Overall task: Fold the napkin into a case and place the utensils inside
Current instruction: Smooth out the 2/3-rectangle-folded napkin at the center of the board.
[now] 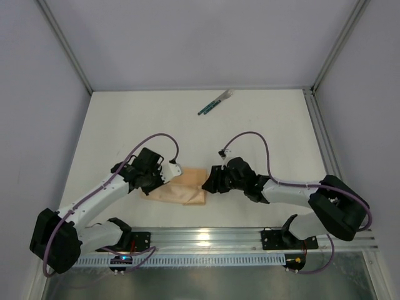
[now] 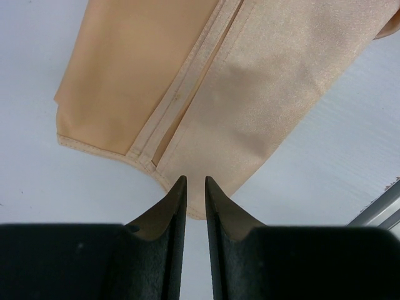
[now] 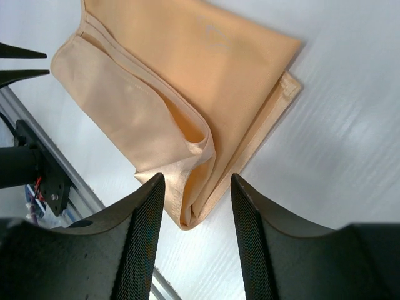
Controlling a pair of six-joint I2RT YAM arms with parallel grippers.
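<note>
Both arms bend inward from the near edge, elbows out, wrists meeting low over the middle of the white tabletop (image 1: 125,125). The left pincer (image 2: 195,181) points at the left end of the napkin (image 1: 181,192), its dark tapered fingers drawn almost together with only a thin slit between them, gripping nothing that shows. The right pincer (image 3: 197,181) stands partly open, its ribbed black fingers straddling the cloth's right corner. The napkin lies folded in layers (smooth, faintly sheeny peach-tan, with stitched hems), one loose layer curling up. The utensils (image 1: 215,103), slim, green-handled and pale-tipped, lie together well apart at the far side.
</note>
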